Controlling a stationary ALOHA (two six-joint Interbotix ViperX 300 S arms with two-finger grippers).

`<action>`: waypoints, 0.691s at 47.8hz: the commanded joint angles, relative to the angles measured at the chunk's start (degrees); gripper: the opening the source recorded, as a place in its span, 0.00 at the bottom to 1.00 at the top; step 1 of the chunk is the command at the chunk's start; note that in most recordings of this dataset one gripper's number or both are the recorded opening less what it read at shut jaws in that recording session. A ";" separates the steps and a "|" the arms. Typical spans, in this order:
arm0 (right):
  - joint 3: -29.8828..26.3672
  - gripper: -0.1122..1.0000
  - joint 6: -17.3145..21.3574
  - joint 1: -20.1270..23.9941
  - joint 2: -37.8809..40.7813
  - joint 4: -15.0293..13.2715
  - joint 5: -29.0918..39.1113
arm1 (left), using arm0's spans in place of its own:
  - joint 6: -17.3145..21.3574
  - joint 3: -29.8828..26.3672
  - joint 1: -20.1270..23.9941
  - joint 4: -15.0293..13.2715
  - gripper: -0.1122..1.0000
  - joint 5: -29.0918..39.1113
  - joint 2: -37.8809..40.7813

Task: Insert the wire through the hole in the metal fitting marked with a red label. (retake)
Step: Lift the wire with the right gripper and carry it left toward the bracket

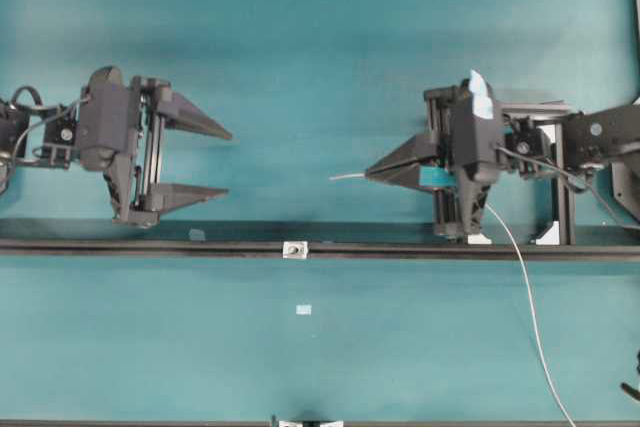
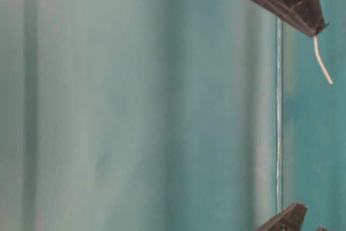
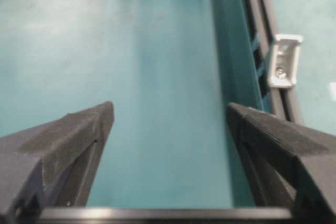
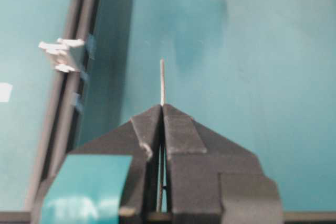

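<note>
The thin silver wire (image 1: 348,176) sticks out a short way to the left of my right gripper (image 1: 370,173), which is shut on it. Its long tail (image 1: 530,307) curves down to the front edge. In the right wrist view the wire (image 4: 162,82) runs between the closed fingers (image 4: 162,107). The small silvery metal fitting (image 1: 294,249) with its dark centre hole sits on the black rail (image 1: 420,248), left of and below the wire tip. It also shows in the wrist views (image 3: 283,60) (image 4: 63,55). My left gripper (image 1: 229,162) is open and empty, above the rail.
A small pale tape patch (image 1: 304,309) lies on the teal table below the rail. White clip blocks (image 1: 547,234) stand by the rail under the right arm. Another rail with white clips (image 1: 310,424) runs along the front edge.
</note>
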 commanded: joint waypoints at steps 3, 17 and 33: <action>0.53 0.12 -0.88 2.90 1.23 2.99 -5.89 | -0.18 0.35 -1.41 -0.26 0.59 -8.35 3.16; -0.18 0.12 -14.77 13.10 6.77 21.88 -14.41 | -2.29 -1.32 -4.75 -0.97 0.59 -16.79 11.34; -2.02 0.12 -18.72 21.62 12.22 30.67 -23.38 | -6.24 -5.01 -8.09 -0.97 0.59 -20.39 17.40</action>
